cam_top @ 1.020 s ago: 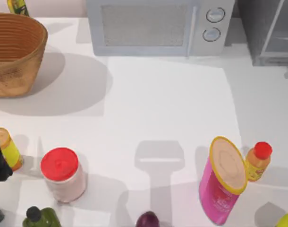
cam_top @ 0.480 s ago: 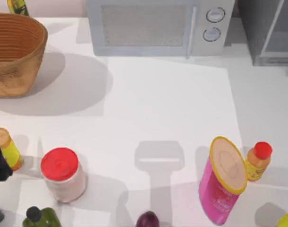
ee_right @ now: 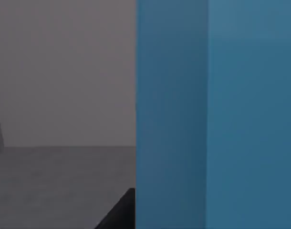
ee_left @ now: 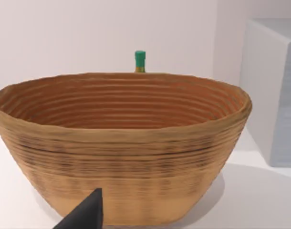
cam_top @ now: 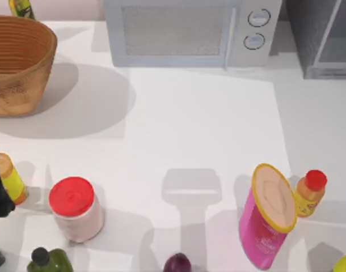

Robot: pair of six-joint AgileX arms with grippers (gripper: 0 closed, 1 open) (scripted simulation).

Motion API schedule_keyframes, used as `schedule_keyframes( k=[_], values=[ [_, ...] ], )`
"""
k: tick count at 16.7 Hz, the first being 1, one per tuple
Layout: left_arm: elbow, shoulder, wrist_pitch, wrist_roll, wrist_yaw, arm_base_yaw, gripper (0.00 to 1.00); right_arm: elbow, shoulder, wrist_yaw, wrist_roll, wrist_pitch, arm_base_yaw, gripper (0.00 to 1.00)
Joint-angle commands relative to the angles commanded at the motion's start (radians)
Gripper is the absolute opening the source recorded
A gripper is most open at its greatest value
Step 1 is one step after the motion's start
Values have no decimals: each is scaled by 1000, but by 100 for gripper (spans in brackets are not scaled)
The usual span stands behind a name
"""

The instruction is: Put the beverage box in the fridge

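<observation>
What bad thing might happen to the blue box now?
The right wrist view shows the beverage box very close, with dark grey fridge surfaces behind it. If it is let go tilted, it might topple. Pulling the right gripper back carelessly might drag the box out again.

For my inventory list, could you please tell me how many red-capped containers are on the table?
2: the red-lidded jar near the table's front left, and the small orange bottle at front right, beside the pink canister. Others may be hidden.
</observation>
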Motion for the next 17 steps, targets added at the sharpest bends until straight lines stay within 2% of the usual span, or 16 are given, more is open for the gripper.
schedule_keyframes(
  k=[5,11,17],
  values=[
    [0,0,0,0,0,0,100,229,77,19,-1,-137,22,0],
    [0,0,0,0,0,0,100,267,89,23,-1,-161,26,0],
    [0,0,0,0,0,0,100,267,89,23,-1,-161,26,45]
  ],
)
